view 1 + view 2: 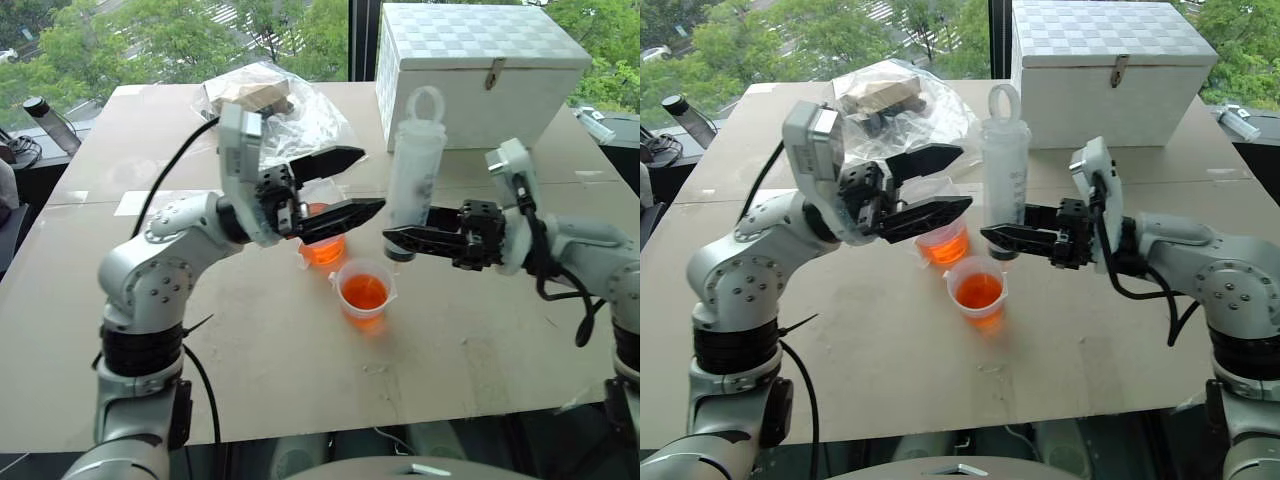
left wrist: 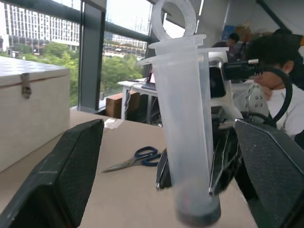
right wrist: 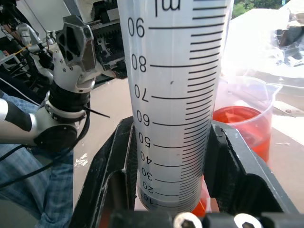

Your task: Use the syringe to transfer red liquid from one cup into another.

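The syringe stands upright over the table, barrel clamped low in my right gripper; barrel looks empty, so I'd guess the draw isn't done yet; left gripper spread wide just beside it, holding nothing; the taller cup and the shorter cup both hold red liquid. Left wrist view: syringe between my open fingers, untouched. Right wrist view: both fingers pressed against the scale marks.

place: office-lab | cues: desks, seated person, big windows
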You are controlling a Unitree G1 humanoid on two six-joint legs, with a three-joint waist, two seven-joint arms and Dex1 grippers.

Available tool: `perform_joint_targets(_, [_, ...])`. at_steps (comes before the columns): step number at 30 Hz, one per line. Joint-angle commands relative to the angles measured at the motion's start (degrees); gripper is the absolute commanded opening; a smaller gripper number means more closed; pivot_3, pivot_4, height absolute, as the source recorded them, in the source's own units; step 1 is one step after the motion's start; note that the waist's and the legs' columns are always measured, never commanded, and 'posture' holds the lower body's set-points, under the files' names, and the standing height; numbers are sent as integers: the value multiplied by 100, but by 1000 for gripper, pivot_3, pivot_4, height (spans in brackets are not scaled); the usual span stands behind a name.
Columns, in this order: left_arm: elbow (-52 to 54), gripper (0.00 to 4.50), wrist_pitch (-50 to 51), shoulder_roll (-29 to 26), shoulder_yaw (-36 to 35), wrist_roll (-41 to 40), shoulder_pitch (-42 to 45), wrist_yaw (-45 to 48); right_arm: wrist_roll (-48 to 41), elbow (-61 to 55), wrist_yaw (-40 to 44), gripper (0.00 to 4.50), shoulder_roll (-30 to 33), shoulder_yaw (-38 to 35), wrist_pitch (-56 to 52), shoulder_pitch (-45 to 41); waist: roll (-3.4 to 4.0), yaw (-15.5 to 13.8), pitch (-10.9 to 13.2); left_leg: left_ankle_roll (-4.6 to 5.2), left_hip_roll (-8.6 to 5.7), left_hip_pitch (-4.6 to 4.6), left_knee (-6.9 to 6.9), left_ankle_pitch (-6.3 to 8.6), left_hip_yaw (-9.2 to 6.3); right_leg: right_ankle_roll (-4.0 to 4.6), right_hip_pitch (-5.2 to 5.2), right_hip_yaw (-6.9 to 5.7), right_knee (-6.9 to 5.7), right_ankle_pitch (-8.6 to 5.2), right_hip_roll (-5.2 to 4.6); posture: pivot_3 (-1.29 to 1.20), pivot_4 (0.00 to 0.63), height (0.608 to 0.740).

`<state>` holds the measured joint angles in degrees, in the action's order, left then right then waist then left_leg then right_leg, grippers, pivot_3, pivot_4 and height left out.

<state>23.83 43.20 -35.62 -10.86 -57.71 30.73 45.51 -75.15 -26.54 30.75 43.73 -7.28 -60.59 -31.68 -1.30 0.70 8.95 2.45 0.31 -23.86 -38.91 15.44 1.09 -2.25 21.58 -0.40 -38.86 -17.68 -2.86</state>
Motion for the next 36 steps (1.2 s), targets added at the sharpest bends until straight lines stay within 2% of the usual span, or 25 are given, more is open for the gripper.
perform_joint_targets(1, [262, 4457, 391, -641, -888, -542, -167, -367, -519, 164, 234, 1451, 797, -592, -486, 137, 0, -8, 0, 0, 0, 0, 0, 0, -2, 0, -1, -1, 0, 0, 0, 0, 150, 740])
perform_joint_targets(4, [240, 4457, 504, -1098, -1414, -422, -613, -521, -451, 347, 170, 1451, 1368, -453, -1033, 399, 0, -7, -1, 1, 0, 2, 1, 0, -3, 0, -3, -3, 1, 0, -2, 0, 150, 740])
perform_joint_targets(6, [275, 4457, 510, -1369, -1743, -192, -1163, -513, -176, 542, -190, 1451, 1483, -146, -1366, 445, -2, 17, -1, 1, 0, 3, 2, 1, 1, 0, -3, 1, 1, 0, -3, 0, 150, 740])
perform_joint_targets(9, [395, 4457, 235, -1546, -2180, 423, -2544, -206, 767, 957, -600, 1451, 1330, 539, -1497, 241, 3, 92, -4, 0, 2, 15, 15, 0, 17, 1, -1, 20, 0, -1, -1, 0, 150, 740])
perform_joint_targets(14, [598, 4457, -325, -1374, -2412, 1083, -3960, 118, 1917, 1607, -675, 1451, 849, 1044, -1202, -90, 4, 10, -2, -1, 2, 8, 19, 0, 17, 2, 12, 19, 1, -1, -2, 0, 150, 740])
perform_joint_targets(17, [662, 4500, -693, -1261, -2356, 1517, -4508, 208, 2541, 1643, -368, 2982, 756, 1312, -756, -78, 4, -68, -2, -1, 2, 4, 22, 1, 14, 3, 13, 14, 6, -1, -8, 0, 150, 740])
perform_joint_targets(18, [669, 4500, -753, -1237, -2347, 1580, -4596, 216, 2628, 1646, -281, 3330, 723, 1316, -691, -64, 4, -80, -2, -1, 2, 4, 23, 1, 14, 3, 13, 13, 8, -1, -9, 0, 150, 740])
perform_joint_targets(20, [645, 4500, -889, -1148, -2289, 1730, -4717, 181, 2773, 1334, 279, 4442, 827, 1137, -100, 216, 4, -102, -2, -1, 2, 3, 26, 1, 13, 3, 13, 12, 11, -1, -12, 0, 150, 740])
perform_joint_targets(23, [619, 4500, -968, -1018, -2162, 1890, -4733, 38, 3365, 1107, 872, 4485, 1039, 952, 1036, 855, 5, -153, -3, 0, 2, 4, 36, 2, 11, 4, 12, 10, 20, -1, -14, 0, 150, 740])
perform_joint_targets(25, [616, 4500, -949, -992, -1996, 2110, -4707, -149, 3310, 1049, 1280, 4485, 895, 487, 1653, 1375, 4, -160, -4, 1, 2, 4, 38, 2, 11, 4, 11, 9, 22, -1, -15, 0, 150, 740])
perform_joint_targets(31, [820, 4500, -1296, -552, -1493, 2702, -4920, -596, 3654, 764, 2268, 4485, 616, -756, 3301, 3655, 11, -140, -14, 3, 2, 10, 45, 3, 12, 3, -1, 8, 28, -1, -14, 0, 150, 740])
perform_joint_targets(36, [551, 4500, -2291, -272, -915, 3451, -5419, -368, 4300, 1357, 2713, 4485, 46, -846, 4710, 4699, 15, -98, -36, 22, 2, 27, 48, 15, 16, 3, -12, 14, 24, -1, -10, 0, 150, 740])
